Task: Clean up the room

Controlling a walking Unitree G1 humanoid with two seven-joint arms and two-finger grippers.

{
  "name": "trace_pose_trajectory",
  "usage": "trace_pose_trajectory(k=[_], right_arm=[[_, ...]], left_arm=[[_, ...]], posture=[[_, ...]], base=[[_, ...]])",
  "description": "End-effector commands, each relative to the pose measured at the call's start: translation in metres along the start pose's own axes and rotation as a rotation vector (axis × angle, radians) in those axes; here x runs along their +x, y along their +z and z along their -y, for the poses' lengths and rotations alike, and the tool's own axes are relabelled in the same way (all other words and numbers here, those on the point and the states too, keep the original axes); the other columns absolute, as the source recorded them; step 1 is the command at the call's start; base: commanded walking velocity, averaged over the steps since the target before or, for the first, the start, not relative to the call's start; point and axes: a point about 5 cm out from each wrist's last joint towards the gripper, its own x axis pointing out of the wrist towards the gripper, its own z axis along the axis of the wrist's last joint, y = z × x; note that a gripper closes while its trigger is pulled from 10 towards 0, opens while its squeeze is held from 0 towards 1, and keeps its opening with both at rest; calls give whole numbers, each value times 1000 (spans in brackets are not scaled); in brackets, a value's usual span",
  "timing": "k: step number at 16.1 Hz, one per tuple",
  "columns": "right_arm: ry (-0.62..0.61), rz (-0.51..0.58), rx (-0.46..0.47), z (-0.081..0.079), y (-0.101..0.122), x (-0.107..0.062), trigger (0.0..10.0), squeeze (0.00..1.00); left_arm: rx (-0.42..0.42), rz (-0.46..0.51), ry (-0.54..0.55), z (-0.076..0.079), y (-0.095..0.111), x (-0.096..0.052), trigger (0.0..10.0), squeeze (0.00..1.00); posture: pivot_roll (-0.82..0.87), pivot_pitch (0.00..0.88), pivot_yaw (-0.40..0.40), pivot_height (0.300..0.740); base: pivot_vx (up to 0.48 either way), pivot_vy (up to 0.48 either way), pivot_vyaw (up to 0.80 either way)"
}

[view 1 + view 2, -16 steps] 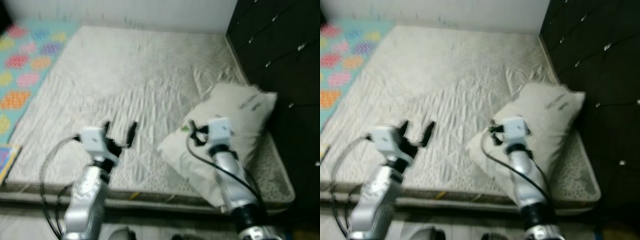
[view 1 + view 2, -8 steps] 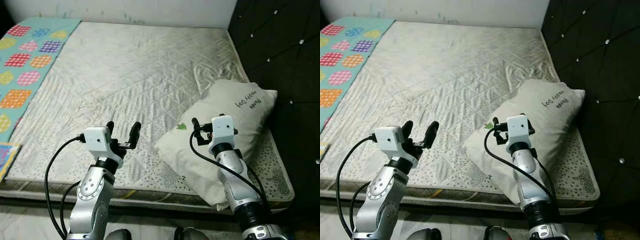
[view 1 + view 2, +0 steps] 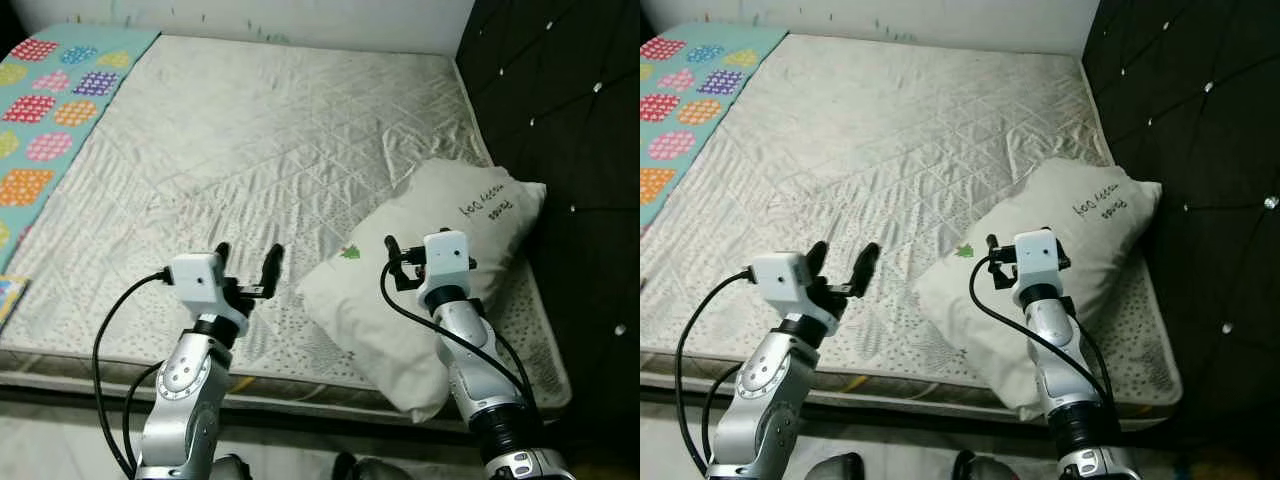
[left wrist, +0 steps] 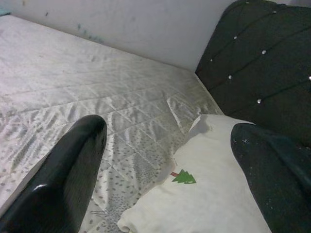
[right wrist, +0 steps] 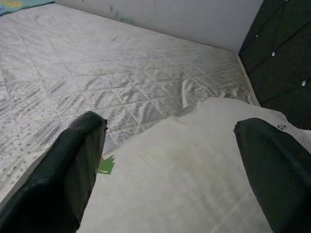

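Lying on 1 mattress (image 3: 250, 130): 1 pillow (image 3: 400, 300).

Mattress (image 3: 250, 130) bears 1 pillow (image 3: 440, 250).

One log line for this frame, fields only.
left gripper: open, over mattress | right gripper: open, above pillow | pillow: lying by headboard | held: nothing

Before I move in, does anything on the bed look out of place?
Yes: the pillow lies skewed near the mattress's head corner, by the dark padded wall, partly overhanging the front edge. The sheet is wrinkled beside it.
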Motion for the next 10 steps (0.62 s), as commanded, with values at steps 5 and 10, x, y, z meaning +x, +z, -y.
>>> trace_pose_trajectory(k=[5, 10], right_arm=[[-5, -2, 17, 0, -1, 0, 10000, 0], [-8, 13, 2, 2, 1, 1, 10000, 0]], left_arm=[[13, -9, 15, -3, -1, -2, 10000, 0], [38, 7, 42, -6, 0, 0, 10000, 0]], posture=[[64, 159, -22, 740], [67, 149, -16, 740]], base=[[0, -235, 0], [0, 0, 0]])
